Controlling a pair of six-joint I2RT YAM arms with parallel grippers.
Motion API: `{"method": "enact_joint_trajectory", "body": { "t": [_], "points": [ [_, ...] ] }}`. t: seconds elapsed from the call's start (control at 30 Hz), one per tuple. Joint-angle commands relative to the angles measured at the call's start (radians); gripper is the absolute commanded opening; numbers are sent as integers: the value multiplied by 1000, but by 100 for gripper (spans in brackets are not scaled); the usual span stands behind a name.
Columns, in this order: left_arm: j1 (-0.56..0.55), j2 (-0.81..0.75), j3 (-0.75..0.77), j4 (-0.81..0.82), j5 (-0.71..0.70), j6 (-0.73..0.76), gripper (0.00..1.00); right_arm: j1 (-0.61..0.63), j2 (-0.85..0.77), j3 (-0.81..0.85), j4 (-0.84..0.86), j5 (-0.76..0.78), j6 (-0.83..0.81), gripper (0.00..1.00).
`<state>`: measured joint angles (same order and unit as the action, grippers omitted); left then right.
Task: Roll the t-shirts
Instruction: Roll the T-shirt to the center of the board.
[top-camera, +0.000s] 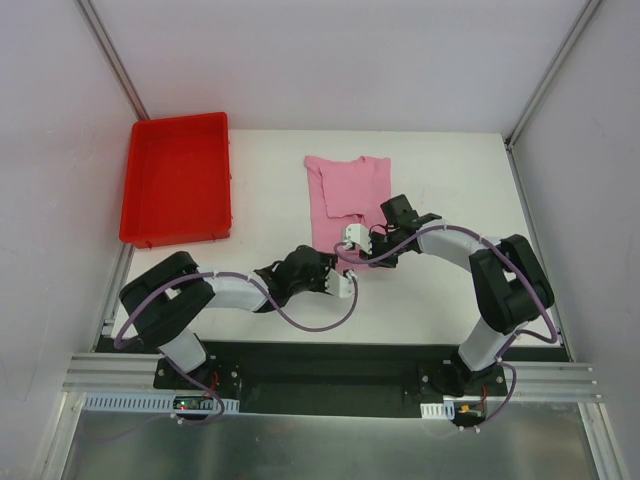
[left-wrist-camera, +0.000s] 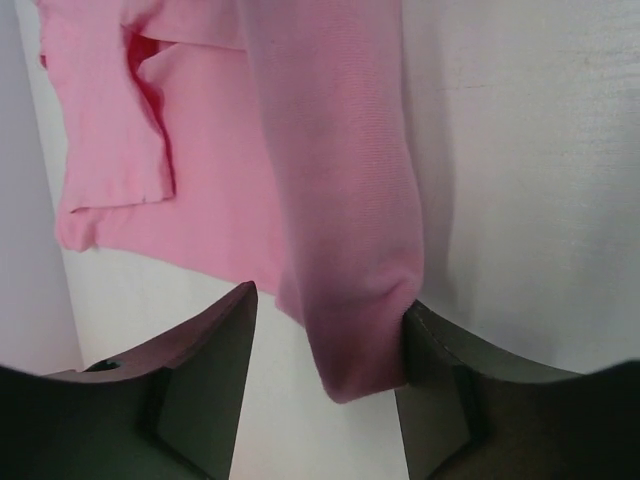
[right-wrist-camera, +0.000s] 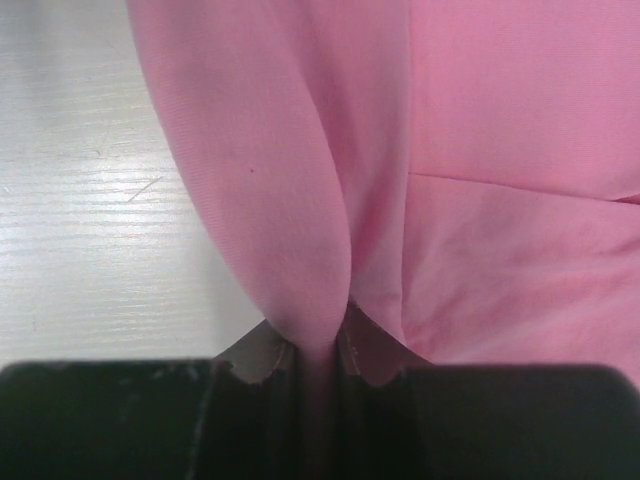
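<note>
The light-pink t-shirt (top-camera: 345, 190) lies folded lengthwise on the white table, collar end far, hem end near. My right gripper (top-camera: 356, 240) is at its near edge. In the right wrist view it (right-wrist-camera: 318, 335) is shut on a raised fold of the pink fabric (right-wrist-camera: 300, 180). My left gripper (top-camera: 345, 284) sits just in front of the shirt's near edge. In the left wrist view it (left-wrist-camera: 330, 300) is open, and a narrow pink fold (left-wrist-camera: 350, 250) hangs between the jaws, resting against the right finger (left-wrist-camera: 440, 390) and clear of the left one.
A red plastic tray (top-camera: 178, 180) stands at the far left of the table. White walls close in the table on both sides and at the back. The two arms reach in close together near the table's middle.
</note>
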<state>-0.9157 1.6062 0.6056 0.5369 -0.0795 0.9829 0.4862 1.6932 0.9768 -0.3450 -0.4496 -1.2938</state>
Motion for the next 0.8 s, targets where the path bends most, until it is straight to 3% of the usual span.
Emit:
{"method": "enact_joint_trajectory", "body": {
  "t": [0.0,0.1,0.2,0.23,0.3,0.37,0.43,0.5,0.53,0.6,0.77],
  "points": [
    [-2,21,40,-28,64,-24,50,2,8,26,-32,-23,4,8],
    [-2,58,54,-54,67,-33,44,2,10,28,-35,-24,-1,8],
    [8,87,88,-121,78,-58,27,0,5,28,-51,-40,-12,8],
    [15,81,101,-171,95,-72,15,0,-4,28,-66,-46,-24,8],
    [58,55,169,-379,174,-133,8,0,-15,39,-92,-67,-30,8],
    [93,-6,215,-477,334,-174,0,-6,-4,114,-191,-116,2,8],
    [132,-58,258,-646,500,-182,0,-32,28,234,-406,-191,1,8],
    [144,-68,299,-766,575,-182,0,-55,104,314,-650,-296,-34,8],
    [159,-52,359,-904,657,-175,0,-58,130,338,-716,-316,-54,8],
    [170,-5,414,-1003,710,-168,0,-75,155,353,-822,-345,-107,7],
    [212,116,609,-1265,884,-150,0,-106,161,318,-885,-343,-136,6]
  ]
}}
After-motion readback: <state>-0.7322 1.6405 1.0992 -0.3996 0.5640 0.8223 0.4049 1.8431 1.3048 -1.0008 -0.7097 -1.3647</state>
